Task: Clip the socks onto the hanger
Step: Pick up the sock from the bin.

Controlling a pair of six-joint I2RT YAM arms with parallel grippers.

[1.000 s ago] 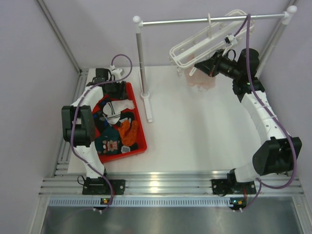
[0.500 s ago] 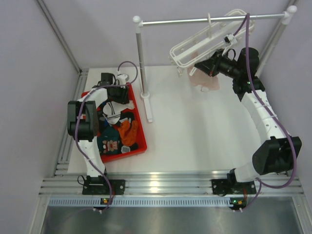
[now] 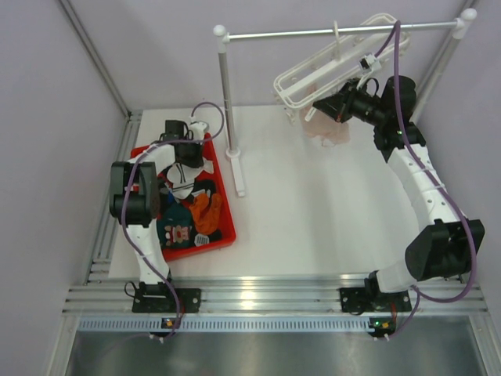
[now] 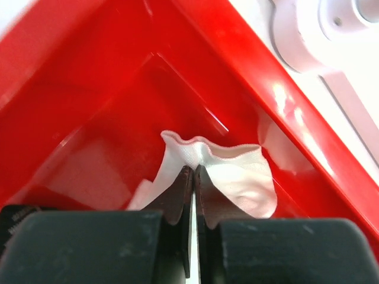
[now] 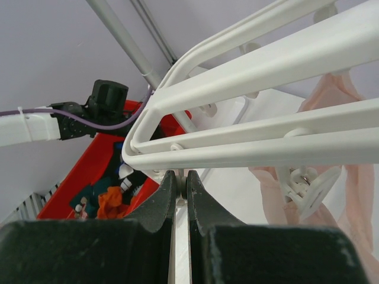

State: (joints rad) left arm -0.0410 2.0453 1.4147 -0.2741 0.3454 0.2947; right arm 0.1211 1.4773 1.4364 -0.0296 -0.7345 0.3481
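Several socks lie heaped in a red bin on the left. My left gripper reaches into the bin's far corner and is shut on the cuff of a white sock, pinched between its fingertips. The white grid hanger hangs tilted from the rail at the back right, with a pale pink sock dangling under it. Just beneath the hanger frame, my right gripper is shut on one of its small clips. In the top view that gripper sits under the hanger's lower edge.
A metal rail on white posts spans the back; the left post's foot stands beside the bin. Another clip hangs to the right of my right fingers. Grey walls close in on both sides.
My left gripper moved down into the bin's far corner and closed on the white sock. The right arm and the hanger have held still.
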